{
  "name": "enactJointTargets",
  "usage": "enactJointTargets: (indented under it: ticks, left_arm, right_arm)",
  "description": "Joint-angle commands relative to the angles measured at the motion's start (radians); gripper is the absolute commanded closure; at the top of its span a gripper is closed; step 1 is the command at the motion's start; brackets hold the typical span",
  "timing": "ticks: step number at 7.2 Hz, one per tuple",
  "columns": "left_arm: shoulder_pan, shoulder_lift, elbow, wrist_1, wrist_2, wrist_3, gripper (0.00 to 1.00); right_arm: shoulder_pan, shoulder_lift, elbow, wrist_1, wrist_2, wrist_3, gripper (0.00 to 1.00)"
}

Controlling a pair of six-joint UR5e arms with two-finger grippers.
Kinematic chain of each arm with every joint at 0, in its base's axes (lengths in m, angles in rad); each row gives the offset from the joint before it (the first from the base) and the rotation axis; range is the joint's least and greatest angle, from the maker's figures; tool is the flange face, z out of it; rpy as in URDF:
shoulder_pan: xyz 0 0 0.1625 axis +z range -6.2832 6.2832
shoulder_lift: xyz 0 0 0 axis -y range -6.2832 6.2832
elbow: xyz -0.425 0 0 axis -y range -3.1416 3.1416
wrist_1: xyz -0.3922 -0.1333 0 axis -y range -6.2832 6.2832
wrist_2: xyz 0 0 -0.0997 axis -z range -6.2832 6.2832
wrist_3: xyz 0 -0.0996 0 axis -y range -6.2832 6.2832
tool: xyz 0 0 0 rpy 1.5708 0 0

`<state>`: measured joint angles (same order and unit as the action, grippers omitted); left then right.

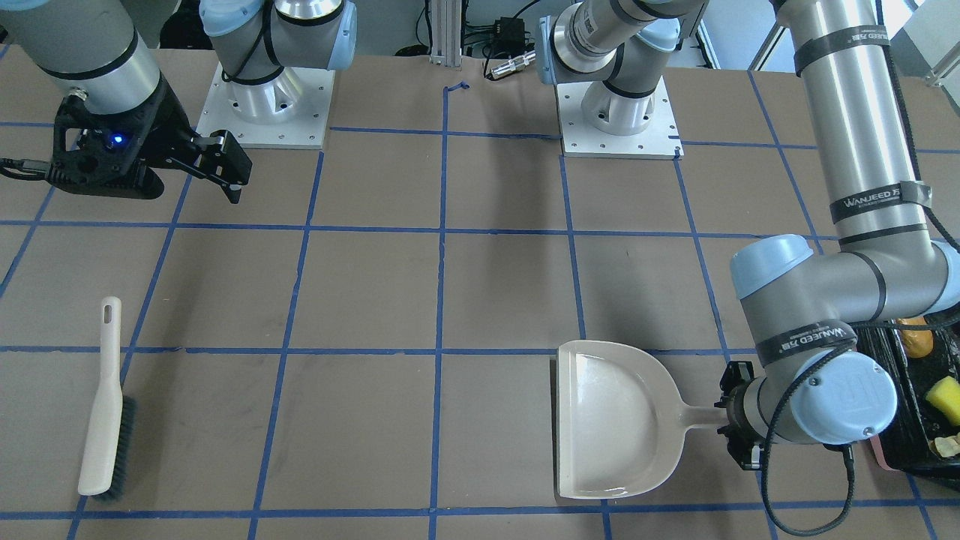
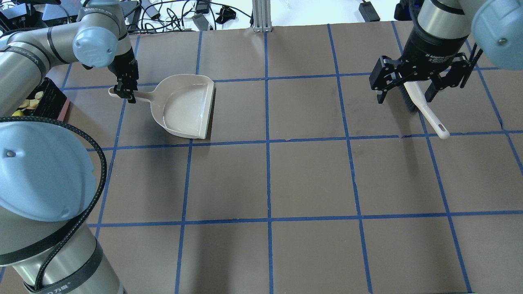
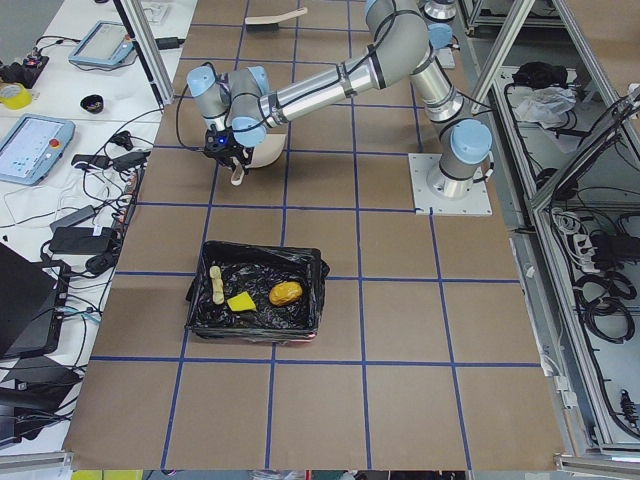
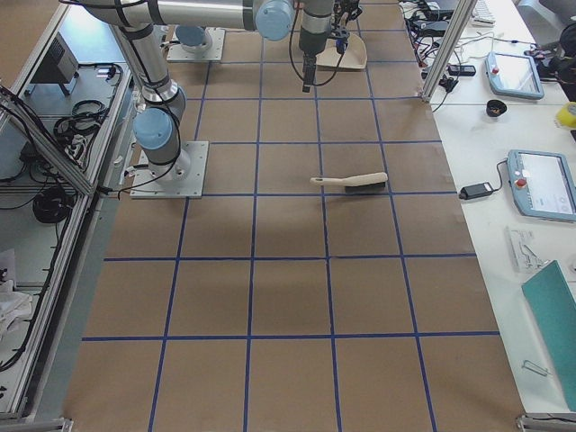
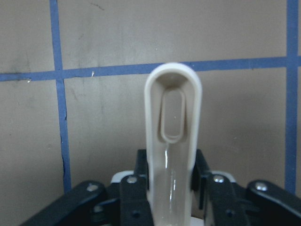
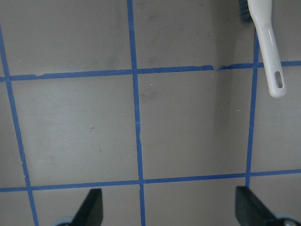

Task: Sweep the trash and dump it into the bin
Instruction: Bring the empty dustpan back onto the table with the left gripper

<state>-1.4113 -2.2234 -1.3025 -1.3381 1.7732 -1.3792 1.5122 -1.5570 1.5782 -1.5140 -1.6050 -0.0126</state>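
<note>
Three trash pieces [image 3: 240, 302] lie in bin [image 3: 258, 274] near left jaws clenching dustpan [image 2: 186, 108]; right jaws spread.

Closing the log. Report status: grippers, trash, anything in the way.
Left gripper shut on dustpan handle. Right gripper open, brush lying free. Trash all in bin, dustpan empty. Nothing in the way.

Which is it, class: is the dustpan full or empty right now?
Empty: the dustpan shows only bare cream plastic inside, and the trash lies in the bin.
</note>
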Motion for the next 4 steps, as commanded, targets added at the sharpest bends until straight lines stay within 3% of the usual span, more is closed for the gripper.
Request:
enactJointTargets:
  ticks: [1,2,3,4]
  left_arm:
    - [0.002,-0.005,-0.006,0.002,0.021,0.005,0.9]
    - [0.002,-0.007,-0.004,0.002,0.029,0.006,0.59]
    - [0.002,-0.012,-0.001,0.011,0.031,0.009,0.23]
    - [0.002,-0.013,-0.003,0.037,0.06,0.009,0.03]
  right_arm:
    - [0.0,0.0,0.0,0.001,0.002,0.0,0.0]
    - [0.0,0.0,0.0,0.0,0.002,0.0,0.0]
    - [0.0,0.0,0.0,0.0,0.007,0.005,0.0]
    - [-0.001,0.001,0.002,0.0,0.002,-0.001,0.0]
